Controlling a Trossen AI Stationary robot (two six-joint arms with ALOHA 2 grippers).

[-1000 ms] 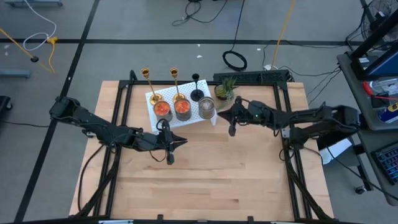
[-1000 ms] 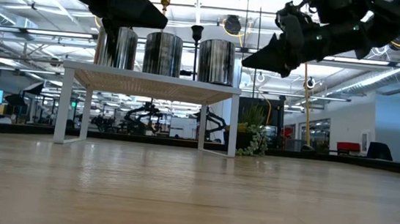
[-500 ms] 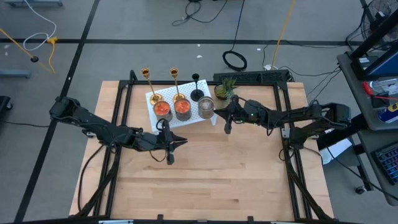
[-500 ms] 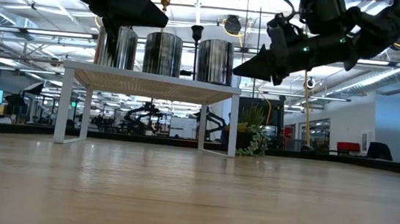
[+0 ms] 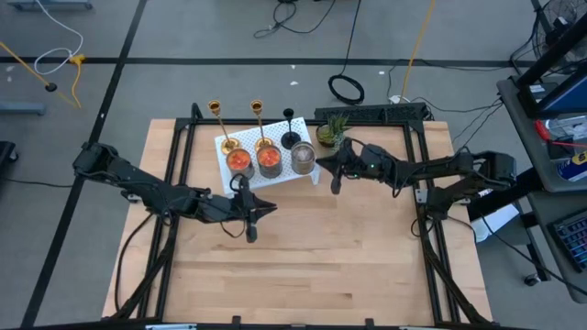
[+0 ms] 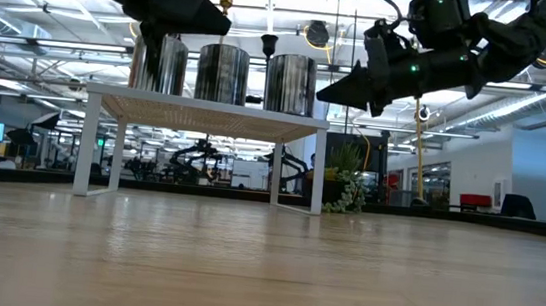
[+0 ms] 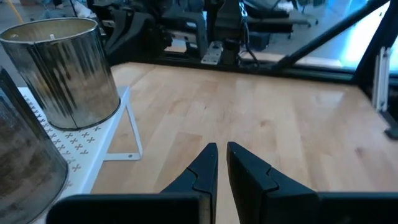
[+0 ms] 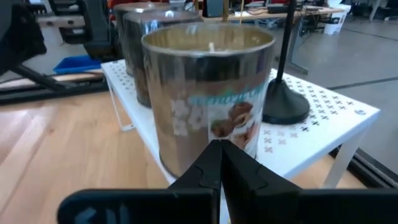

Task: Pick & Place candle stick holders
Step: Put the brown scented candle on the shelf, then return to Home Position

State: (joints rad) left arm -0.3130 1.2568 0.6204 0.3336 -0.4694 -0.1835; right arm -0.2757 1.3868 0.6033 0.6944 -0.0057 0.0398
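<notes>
on the wooden table (image 5: 303, 257) a white stand (image 5: 275, 174) carries three metal tins (image 5: 304, 158), two gold candle stick holders (image 5: 259, 124) and one black candle stick holder (image 8: 285, 93). right gripper (image 8: 221, 163), fingers pressed together, hovers just beside the nearest tin; left gripper (image 7: 221, 163), nearly closed, waits near the stand's front.

Two shiny gold thin-stemmed candle stick holders (image 5: 215, 117) (image 5: 259, 119) and one shorter black holder (image 5: 290, 131) stood upright, side by side, on a white perforated shelf (image 5: 275, 177).

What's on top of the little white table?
On the white table: three shiny tins, two gold holders and one black holder behind them. The holders' bases are partly covered by the tins.
</notes>
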